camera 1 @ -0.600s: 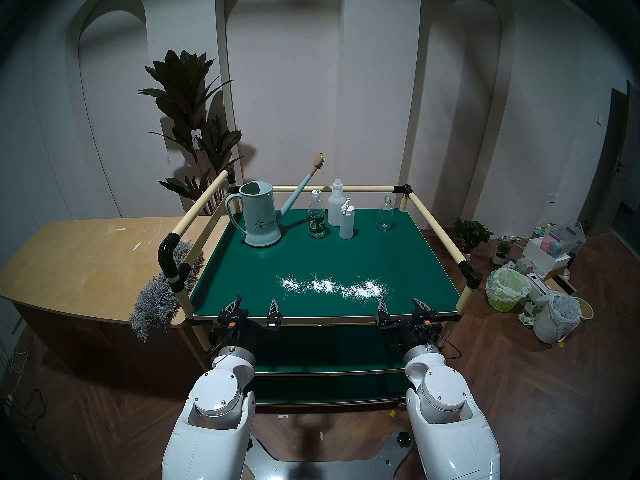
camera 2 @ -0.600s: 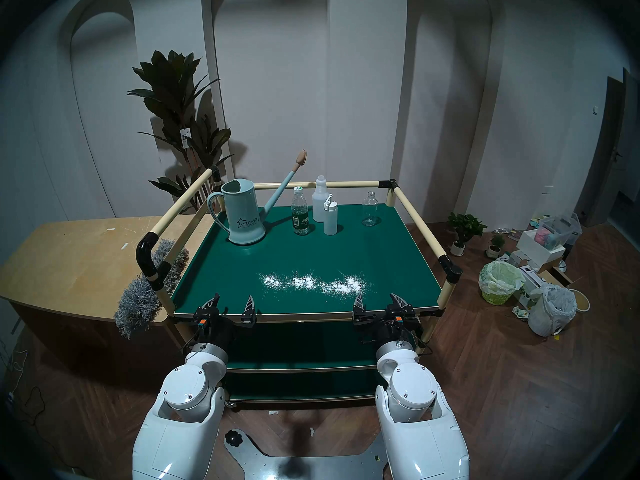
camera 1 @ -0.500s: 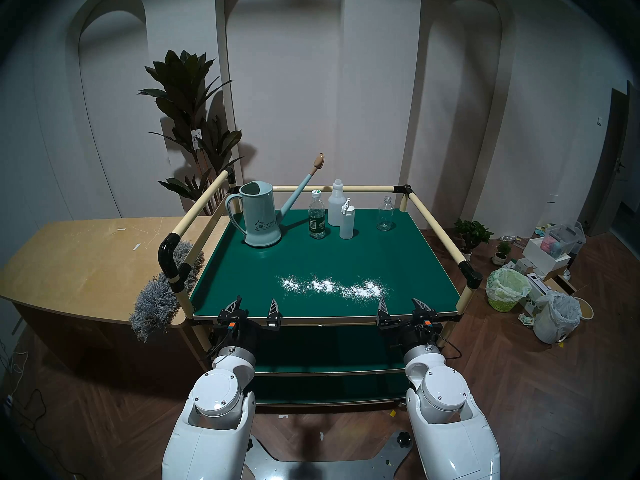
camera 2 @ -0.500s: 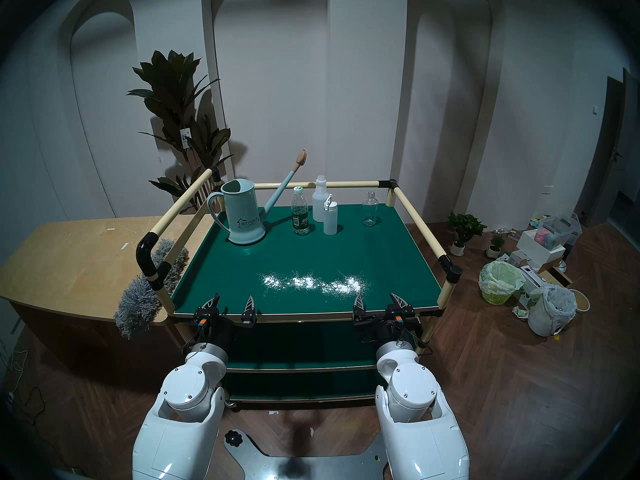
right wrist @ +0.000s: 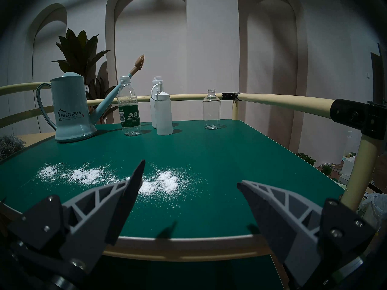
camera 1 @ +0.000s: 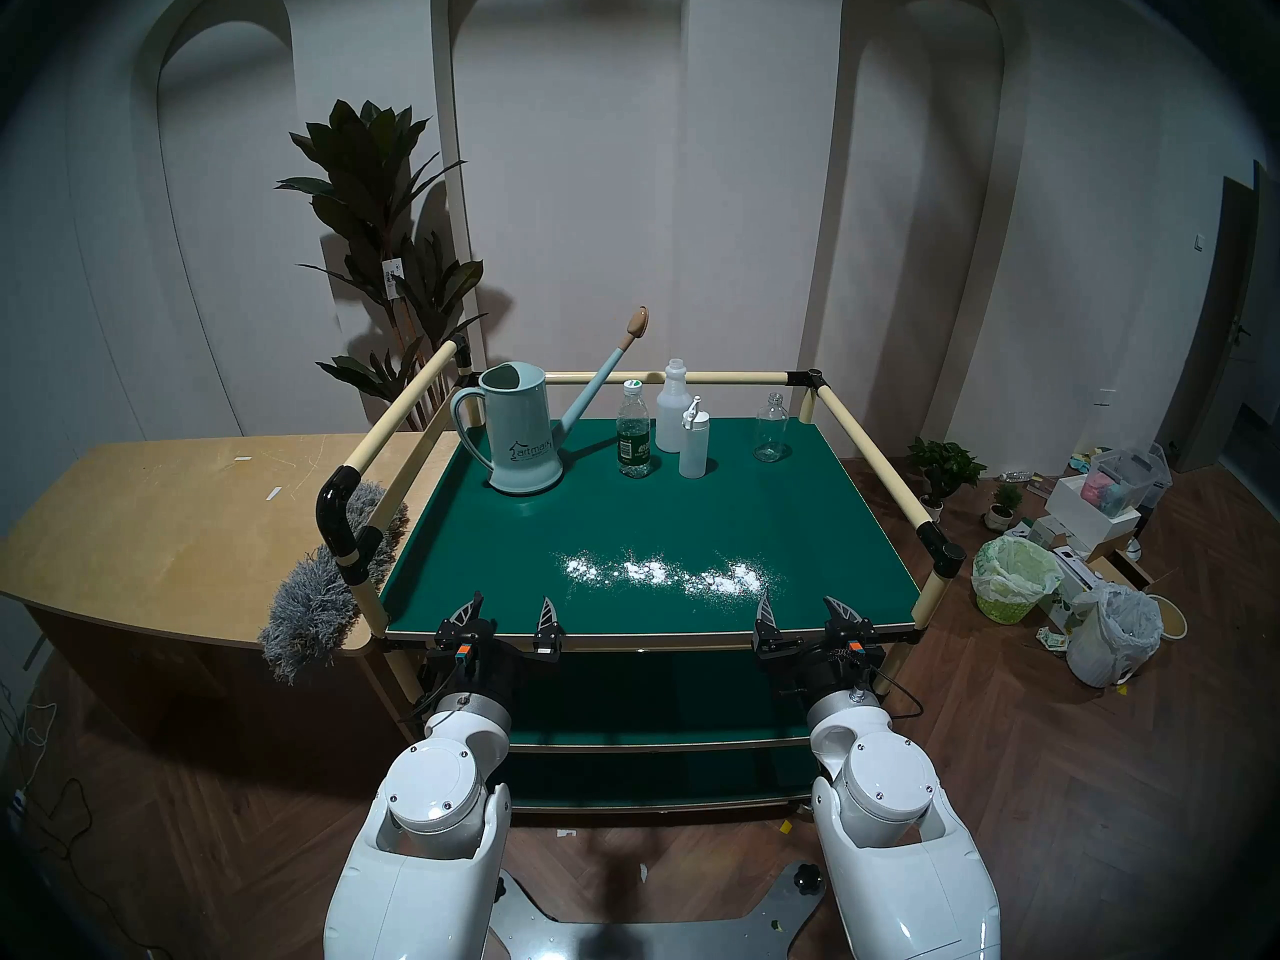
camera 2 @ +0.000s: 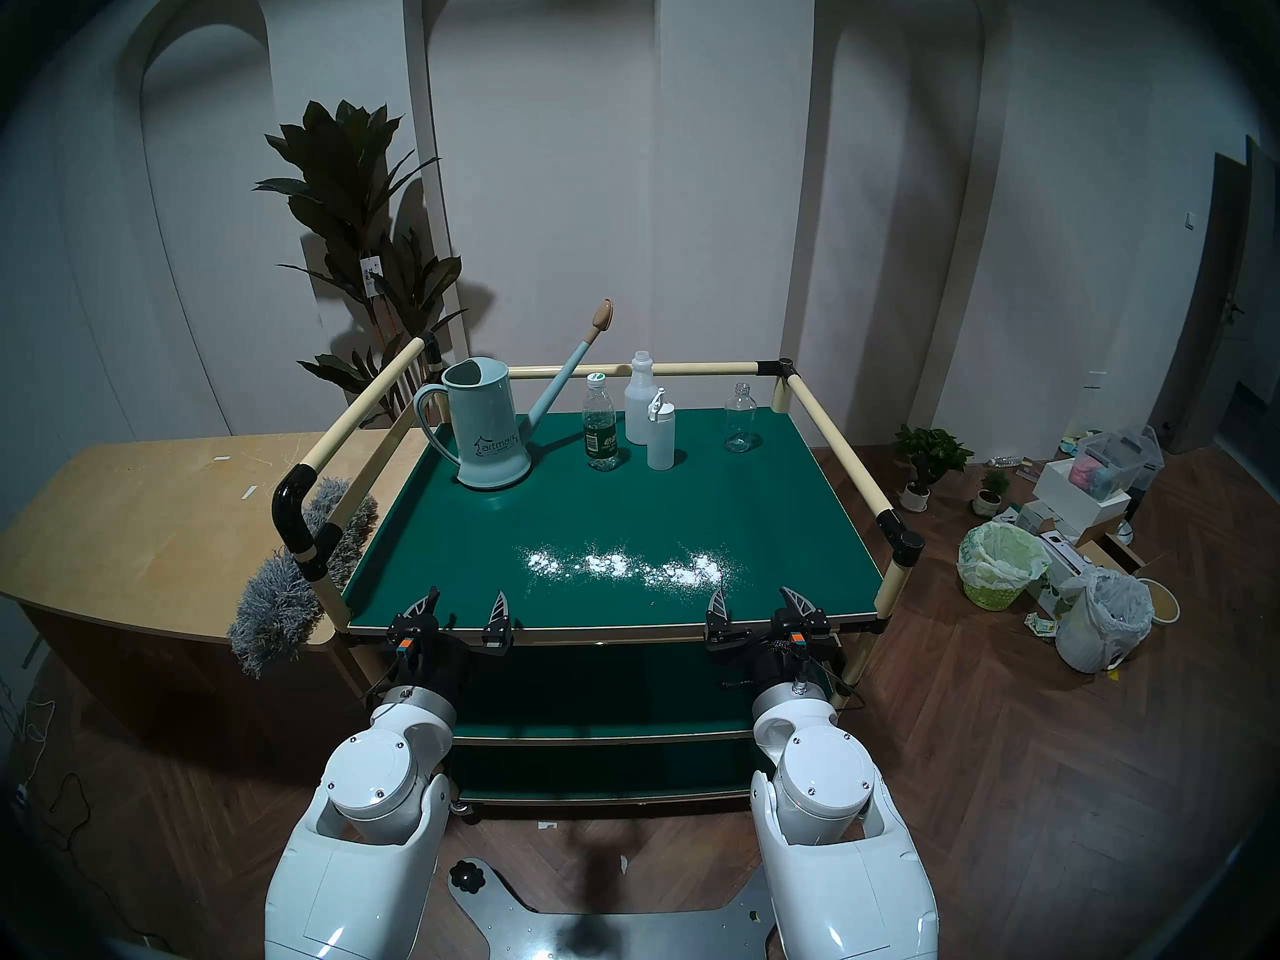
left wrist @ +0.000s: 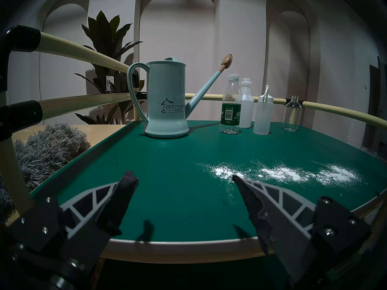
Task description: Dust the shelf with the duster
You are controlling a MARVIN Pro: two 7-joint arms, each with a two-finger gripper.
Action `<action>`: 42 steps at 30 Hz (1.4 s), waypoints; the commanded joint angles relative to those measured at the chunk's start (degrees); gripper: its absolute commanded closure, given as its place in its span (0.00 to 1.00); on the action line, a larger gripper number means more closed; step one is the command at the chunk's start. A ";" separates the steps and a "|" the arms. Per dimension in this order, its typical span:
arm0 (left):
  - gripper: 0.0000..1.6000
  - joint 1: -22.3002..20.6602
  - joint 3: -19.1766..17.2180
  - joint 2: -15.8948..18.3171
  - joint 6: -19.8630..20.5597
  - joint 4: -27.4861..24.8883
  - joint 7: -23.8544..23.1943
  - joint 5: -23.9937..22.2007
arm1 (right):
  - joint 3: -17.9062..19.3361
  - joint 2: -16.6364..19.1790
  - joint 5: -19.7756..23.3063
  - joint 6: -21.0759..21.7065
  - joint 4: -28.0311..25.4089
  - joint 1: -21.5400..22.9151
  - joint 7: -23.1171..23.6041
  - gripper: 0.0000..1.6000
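Head stereo left shows the fluffy grey duster [camera 1: 315,595] lying on the tan table [camera 1: 173,515] beside the smooth green shelf [camera 1: 644,515], where white powder [camera 1: 665,571] is scattered; left gripper [camera 1: 509,609] and right gripper [camera 1: 803,605] are spread wide, empty.

On the green shelf [camera 1: 692,508] stand five vessels — one pale-blue watering can [camera 1: 521,433] and four bottles: one green-labelled water bottle [camera 1: 633,431], two white plastic bottles [camera 1: 673,406] [camera 1: 693,438] and one clear empty bottle [camera 1: 770,428], all along the far edge. One streak of white powder [camera 1: 665,572] lies near the front edge. One grey duster [camera 1: 325,577] lies on the one tan table [camera 1: 173,522] — at the shelf's left front corner.
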 commanded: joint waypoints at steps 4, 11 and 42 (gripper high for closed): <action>0.00 -0.15 -0.38 -0.41 -1.47 -0.92 0.02 -0.79 | -0.04 0.04 -0.05 -0.08 -1.22 0.16 0.03 0.00; 0.00 0.46 -0.90 -0.55 0.52 -4.27 2.17 0.61 | -0.05 0.04 -0.05 -0.12 -1.17 0.18 0.03 0.00; 0.00 0.38 -7.53 10.31 7.47 -26.91 -2.87 10.21 | -0.04 0.01 0.00 -0.30 -0.51 0.51 -0.03 0.00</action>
